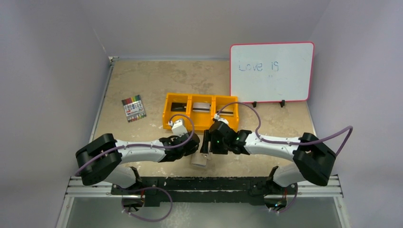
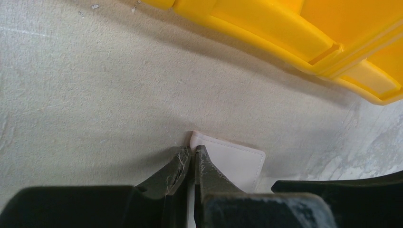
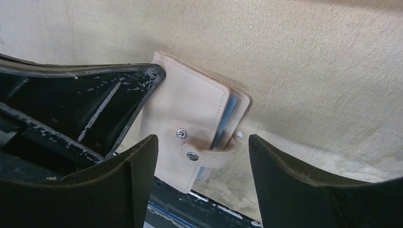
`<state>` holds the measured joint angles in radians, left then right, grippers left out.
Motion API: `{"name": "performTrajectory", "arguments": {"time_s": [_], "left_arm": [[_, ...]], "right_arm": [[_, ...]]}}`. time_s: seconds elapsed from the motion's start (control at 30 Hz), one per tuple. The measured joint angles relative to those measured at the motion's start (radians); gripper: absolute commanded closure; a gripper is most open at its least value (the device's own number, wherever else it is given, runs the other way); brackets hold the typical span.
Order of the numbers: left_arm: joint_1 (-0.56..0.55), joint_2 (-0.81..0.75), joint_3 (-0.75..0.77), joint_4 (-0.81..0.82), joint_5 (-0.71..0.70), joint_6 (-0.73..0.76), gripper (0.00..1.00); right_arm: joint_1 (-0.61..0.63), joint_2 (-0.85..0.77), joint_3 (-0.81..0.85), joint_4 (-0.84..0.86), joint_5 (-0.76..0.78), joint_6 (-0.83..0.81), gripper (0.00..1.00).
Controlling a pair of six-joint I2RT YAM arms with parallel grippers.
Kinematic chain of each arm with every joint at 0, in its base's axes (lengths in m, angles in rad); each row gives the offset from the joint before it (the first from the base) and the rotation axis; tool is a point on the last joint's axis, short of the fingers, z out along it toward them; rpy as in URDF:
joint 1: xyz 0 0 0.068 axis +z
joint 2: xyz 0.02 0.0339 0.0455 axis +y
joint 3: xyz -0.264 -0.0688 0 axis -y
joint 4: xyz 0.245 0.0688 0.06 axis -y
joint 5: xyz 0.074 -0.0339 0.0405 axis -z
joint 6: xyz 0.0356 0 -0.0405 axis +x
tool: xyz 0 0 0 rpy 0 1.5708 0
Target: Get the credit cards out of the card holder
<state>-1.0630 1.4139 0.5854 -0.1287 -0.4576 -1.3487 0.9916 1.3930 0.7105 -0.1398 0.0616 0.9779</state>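
A: While the card holder [image 3: 190,118] lies folded on the table [image 1: 142,80] near its front edge, what grips it?
B: Left gripper [image 2: 194,154] pinched tight on its pale edge. Right gripper [image 3: 202,140] spread wide, jaws either side, holding nothing.

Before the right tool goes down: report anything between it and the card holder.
Nothing visible. The open right tool hangs over the closed card holder. The left tool pinches one edge, beside the path; the strap wraps the holder's open side.
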Motion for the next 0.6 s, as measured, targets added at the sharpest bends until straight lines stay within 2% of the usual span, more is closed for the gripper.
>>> {"name": "performTrajectory", "arguments": {"time_s": [0.27,0.6], "left_arm": [[-0.001,0.002,0.000,-0.002,-0.004,-0.021,1.00],[-0.005,-0.002,0.000,-0.014,-0.020,-0.039,1.00]], "right_arm": [[0.000,0.064,0.012,0.003,-0.034,-0.032,0.34],[0.000,0.076,0.024,-0.020,-0.050,-0.045,0.57]]}}
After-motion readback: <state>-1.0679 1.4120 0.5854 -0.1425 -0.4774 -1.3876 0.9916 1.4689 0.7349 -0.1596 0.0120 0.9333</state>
